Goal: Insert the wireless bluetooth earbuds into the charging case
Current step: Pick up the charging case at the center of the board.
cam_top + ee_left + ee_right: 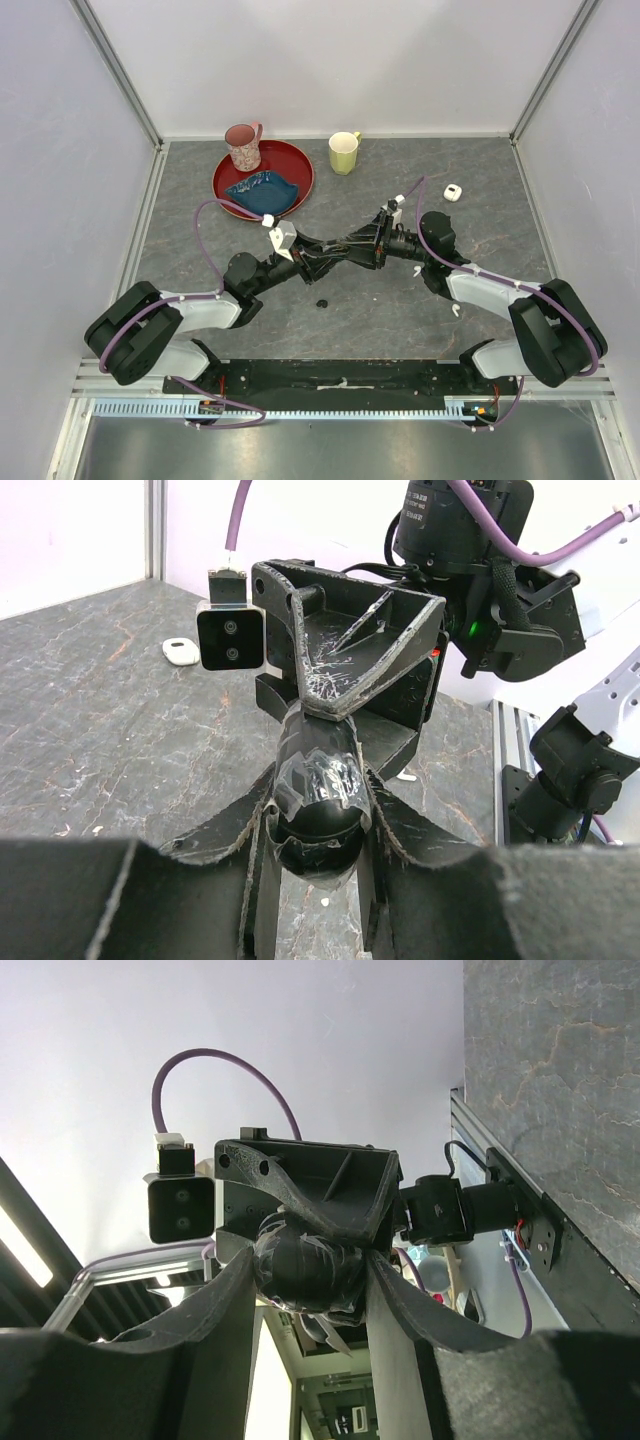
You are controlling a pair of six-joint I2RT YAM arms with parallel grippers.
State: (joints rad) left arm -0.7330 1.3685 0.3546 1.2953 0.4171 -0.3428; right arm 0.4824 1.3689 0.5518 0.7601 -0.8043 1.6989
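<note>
grey marbled tabletop (pixel 500 230), white walls (pixel 330 60), left gripper (pixel 348 244) and right gripper (pixel 358 243) both clamped on black taped lump (pixel 318 790)

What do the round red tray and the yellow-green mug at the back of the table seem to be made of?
The round red tray: probably plastic or lacquered wood; its red surface looks smooth and even. The yellow-green mug: likely glazed ceramic, going by its opaque walls of one plain colour.
</note>
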